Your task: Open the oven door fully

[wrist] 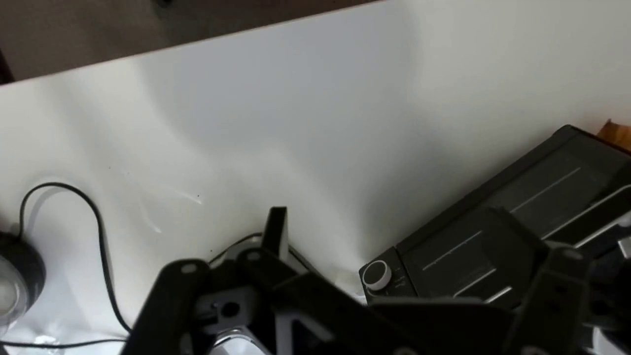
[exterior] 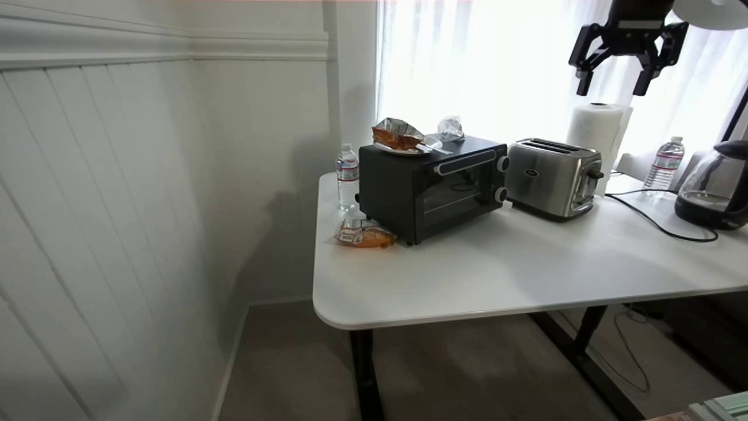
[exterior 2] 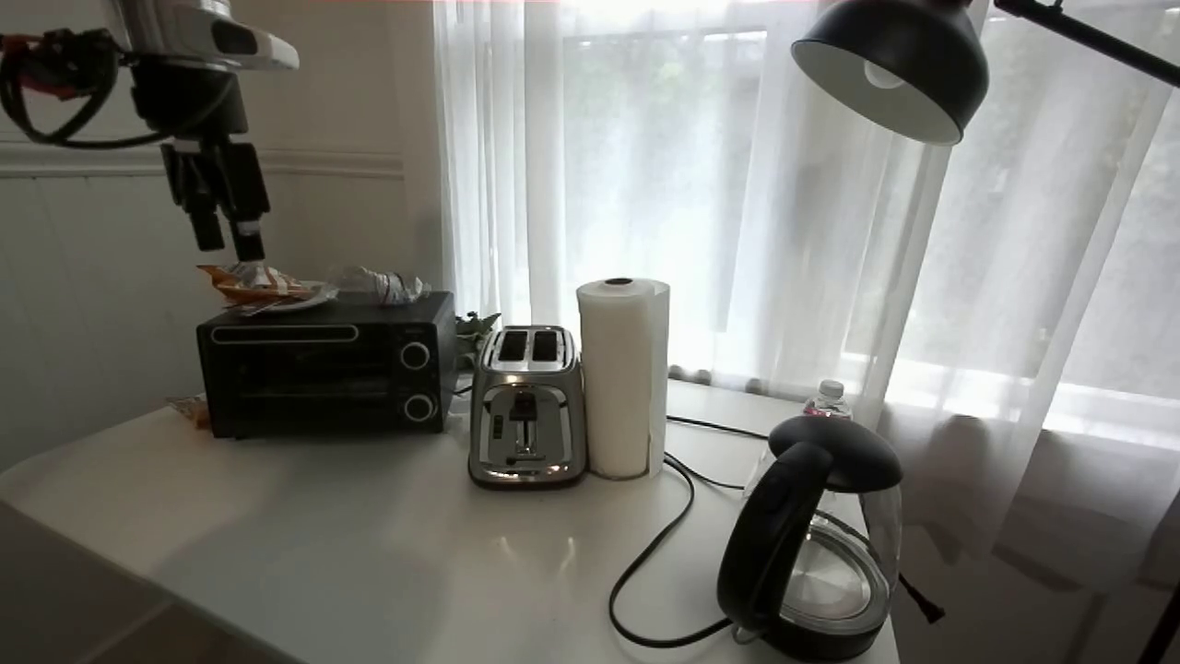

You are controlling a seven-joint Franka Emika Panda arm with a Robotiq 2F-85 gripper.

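Note:
The black oven (exterior: 385, 190) stands on the white table in both exterior views (exterior 2: 441, 350). Its dark glass oven door (exterior: 453, 193) is upright and shut, with the handle bar (exterior: 466, 162) along its top edge. The oven door also shows in an exterior view (exterior 2: 309, 378) and at the right of the wrist view (wrist: 547, 192), partly hidden by a finger. My gripper (exterior: 612, 88) is open and empty, pointing down. It hangs well above the table, higher than the oven top, in both exterior views (exterior 2: 229, 244). In the wrist view its fingers (wrist: 392, 219) are wide apart, touching nothing.
A silver toaster (exterior: 540, 178) and a paper towel roll (exterior 2: 619, 378) stand beside the oven. A plate (exterior: 403, 152) with packaged food lies on the oven. An orange packet (exterior: 367, 235) and a bottle (exterior: 348, 178) are at its side. A kettle (exterior 2: 802, 553) and lamp (exterior 2: 899, 65) are farther off.

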